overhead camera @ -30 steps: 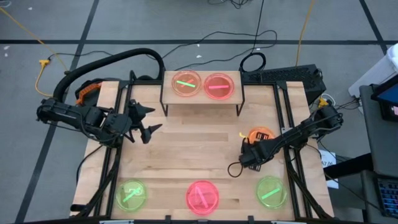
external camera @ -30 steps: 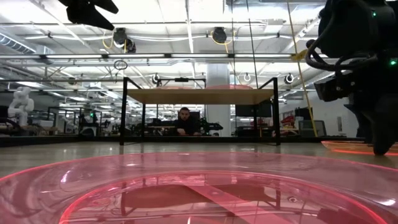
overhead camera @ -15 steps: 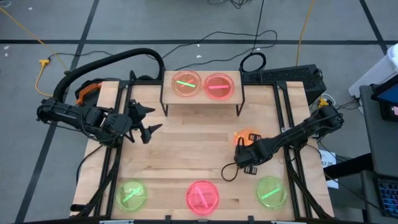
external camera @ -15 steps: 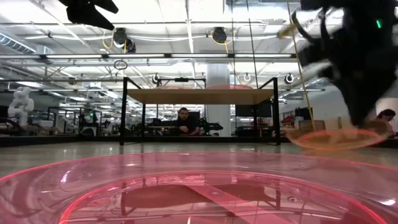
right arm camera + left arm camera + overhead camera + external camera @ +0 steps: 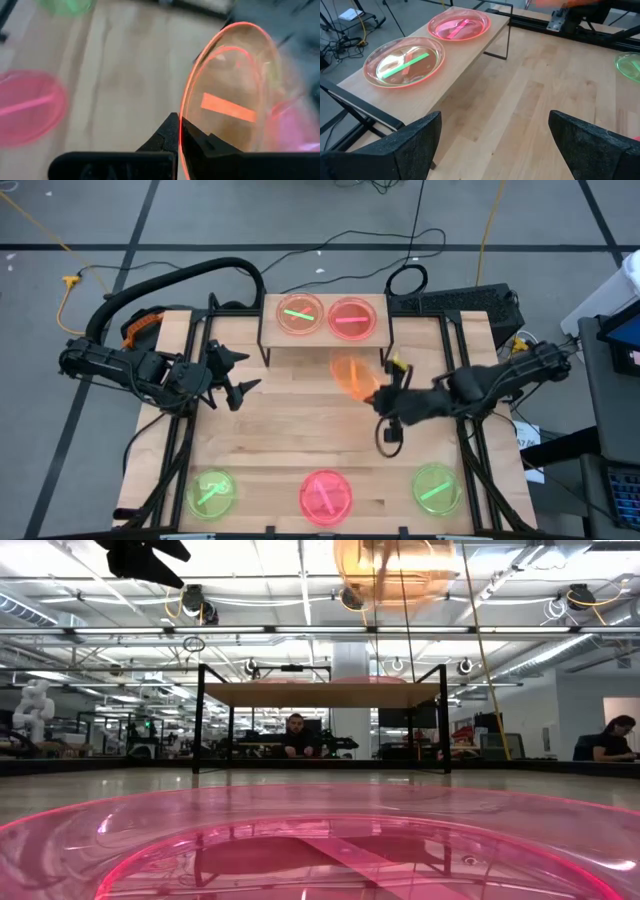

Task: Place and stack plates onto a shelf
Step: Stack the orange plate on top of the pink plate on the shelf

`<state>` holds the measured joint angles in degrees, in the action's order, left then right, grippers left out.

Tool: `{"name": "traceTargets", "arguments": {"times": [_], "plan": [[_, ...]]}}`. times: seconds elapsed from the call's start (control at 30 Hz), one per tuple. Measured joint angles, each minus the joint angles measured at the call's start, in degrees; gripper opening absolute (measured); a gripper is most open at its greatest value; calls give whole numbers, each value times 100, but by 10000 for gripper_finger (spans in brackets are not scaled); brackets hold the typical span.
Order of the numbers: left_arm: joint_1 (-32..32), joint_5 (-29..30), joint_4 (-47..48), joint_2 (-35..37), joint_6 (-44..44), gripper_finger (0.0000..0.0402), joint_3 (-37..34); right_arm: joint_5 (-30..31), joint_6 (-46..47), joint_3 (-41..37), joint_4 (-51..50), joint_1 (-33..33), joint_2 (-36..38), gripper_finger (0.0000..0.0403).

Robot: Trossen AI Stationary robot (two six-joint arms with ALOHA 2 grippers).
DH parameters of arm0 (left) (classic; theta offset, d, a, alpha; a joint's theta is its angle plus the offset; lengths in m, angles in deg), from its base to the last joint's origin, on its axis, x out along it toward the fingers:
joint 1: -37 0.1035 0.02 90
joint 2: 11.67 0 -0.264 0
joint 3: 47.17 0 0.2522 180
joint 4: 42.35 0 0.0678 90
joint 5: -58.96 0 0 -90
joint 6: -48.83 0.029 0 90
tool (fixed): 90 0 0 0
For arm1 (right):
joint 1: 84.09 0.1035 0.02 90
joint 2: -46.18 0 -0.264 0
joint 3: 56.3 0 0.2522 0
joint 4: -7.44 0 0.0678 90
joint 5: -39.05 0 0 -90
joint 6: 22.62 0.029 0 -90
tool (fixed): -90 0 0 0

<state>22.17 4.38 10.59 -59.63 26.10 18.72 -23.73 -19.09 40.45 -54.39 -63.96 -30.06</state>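
Note:
The shelf stands at the table's far middle and carries an orange plate with a green streak and a pink plate. My right gripper is shut on another orange plate, held in the air just in front of the shelf's right half. In the low view this plate is high above the shelf board. Two green plates and a pink plate lie flat along the near edge. My left gripper waits open, left of the shelf. My right gripper pinches the orange plate's rim between its two fingers, which come slanting down from the table's right side. The plate is lifted clear of the table. It stands tilted steeply, its hollow side with the orange streak turned toward the wrist camera.
Black frame rails run along the table's left and right sides. Bare wood lies between the shelf and the near row of plates. Beyond the table, one person sits behind the shelf and another at the right.
My right gripper has picked the orange plate up from the table's right side. It has carried the plate up and toward the far left, to the shelf's front. The plate has gone from lying flat to steeply tilted. My left arm has kept still.

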Motion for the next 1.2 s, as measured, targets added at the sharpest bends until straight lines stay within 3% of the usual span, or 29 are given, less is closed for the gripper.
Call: {"name": "traceTargets", "arguments": {"times": [0.23,0.53,0.63,0.83,1.2], "plan": [[0,0,0,0,1,372,0,148,-1614,178,788,-856,12,0],[0,0,0,0,2,372,0,101,-2654,180,906,-2439,-478,0],[1,0,-1,-1,0,372,0,-208,-2967,180,1004,-2854,-742,0],[0,0,-3,-2,2,372,0,-774,-3131,178,1011,-3504,-1288,0],[0,0,-3,0,0,372,0,-1098,-3099,178,874,-3845,-1814,0]]}}
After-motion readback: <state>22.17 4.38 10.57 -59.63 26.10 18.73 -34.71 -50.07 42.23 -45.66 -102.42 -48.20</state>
